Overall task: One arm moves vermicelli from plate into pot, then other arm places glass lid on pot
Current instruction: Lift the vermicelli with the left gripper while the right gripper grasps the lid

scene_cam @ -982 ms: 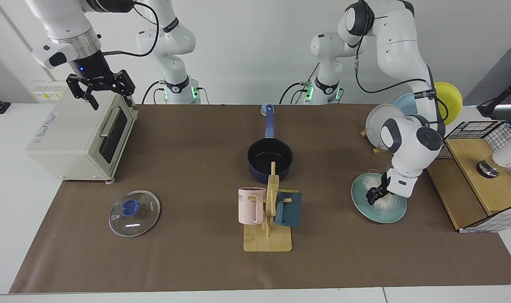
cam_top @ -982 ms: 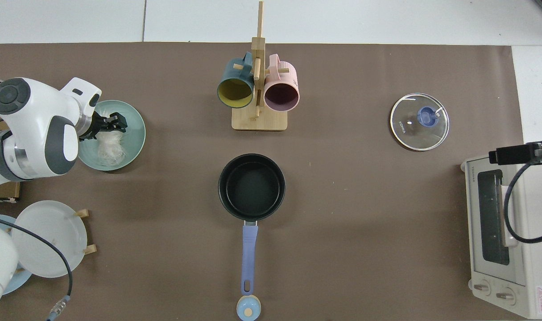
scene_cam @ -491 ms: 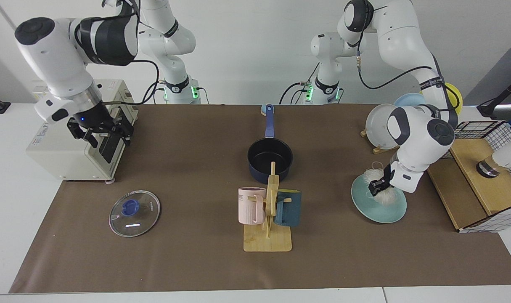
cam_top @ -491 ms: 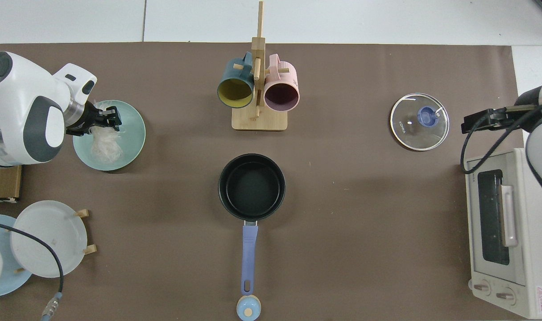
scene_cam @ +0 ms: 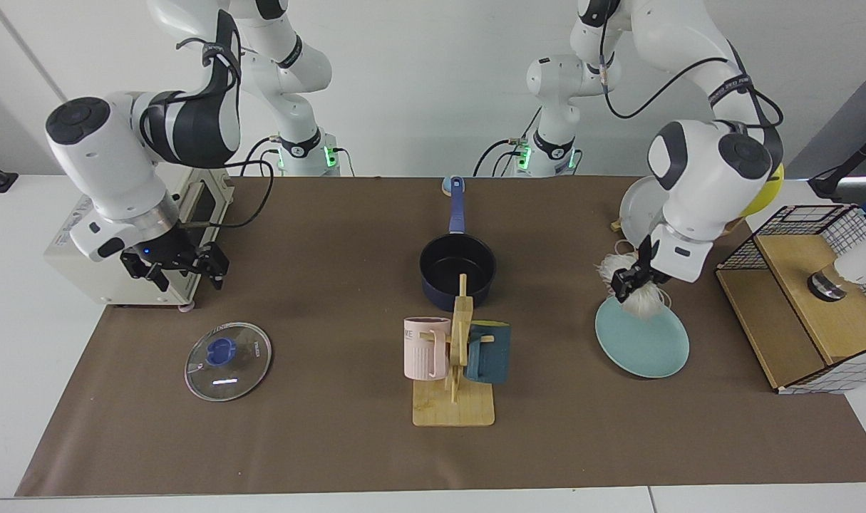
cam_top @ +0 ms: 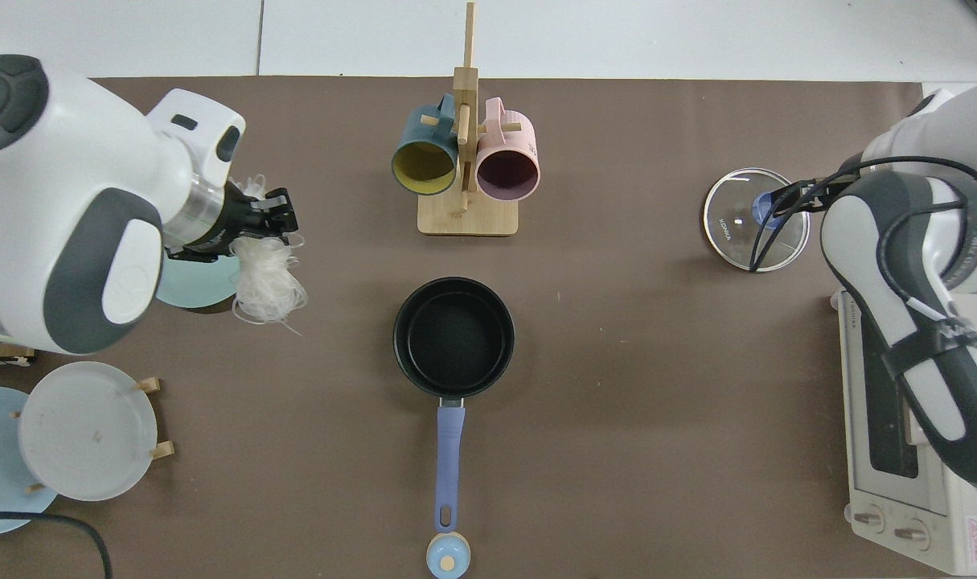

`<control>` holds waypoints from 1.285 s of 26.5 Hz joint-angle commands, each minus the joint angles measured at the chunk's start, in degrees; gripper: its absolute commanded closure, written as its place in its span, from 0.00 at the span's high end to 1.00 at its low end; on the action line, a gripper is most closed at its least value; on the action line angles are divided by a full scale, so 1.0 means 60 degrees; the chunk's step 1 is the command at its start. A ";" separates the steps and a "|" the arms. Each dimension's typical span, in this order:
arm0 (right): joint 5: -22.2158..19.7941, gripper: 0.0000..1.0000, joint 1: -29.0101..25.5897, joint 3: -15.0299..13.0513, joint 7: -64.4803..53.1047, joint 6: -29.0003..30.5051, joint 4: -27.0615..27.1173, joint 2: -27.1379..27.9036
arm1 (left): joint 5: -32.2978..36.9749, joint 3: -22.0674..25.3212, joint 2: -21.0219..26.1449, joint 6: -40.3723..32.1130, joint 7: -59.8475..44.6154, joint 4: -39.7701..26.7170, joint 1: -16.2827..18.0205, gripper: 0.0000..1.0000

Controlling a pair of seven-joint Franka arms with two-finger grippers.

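While you read the facing view from its left edge, you meet the right tool (scene_cam: 183,265) first: it hangs low in front of the toaster oven (scene_cam: 83,246), pointing down, its two fingers spread well apart and holding nothing. The glass lid (scene_cam: 228,351) lies flat on the brown desk (scene_cam: 333,442) just below and slightly to the right of that tool, not touched by it. From above, that arm's dark cable crosses over the lid's blue knob (cam_top: 769,209), and the tool itself is only partly hidden under the arm.

Move on to the middle and you find the pot (scene_cam: 457,271) standing open and empty, its long blue handle pointing toward the arm bases. In front of it stands the wooden mug rack (scene_cam: 455,370) with a pink mug (scene_cam: 425,348) and a dark teal mug (scene_cam: 488,353).

At the right, your left tool (scene_cam: 631,279) is closed on the vermicelli (scene_cam: 643,303), pinching the bundle near its top so the threads hang beneath the fingers. The bundle is lifted clear of the plate (scene_cam: 643,347), which lies bare on the desk just under it. From above, the vermicelli (cam_top: 264,277) dangles past the plate's edge on the pot's side, well apart from the pot (cam_top: 453,338).
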 commanded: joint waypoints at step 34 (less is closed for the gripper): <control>0.1481 0.99 -0.0317 0.0075 -0.1214 0.2906 -0.0896 0.1468 | 0.1202 -0.3590 0.0190 0.5046 -0.4030 -0.4463 -0.0391 0.00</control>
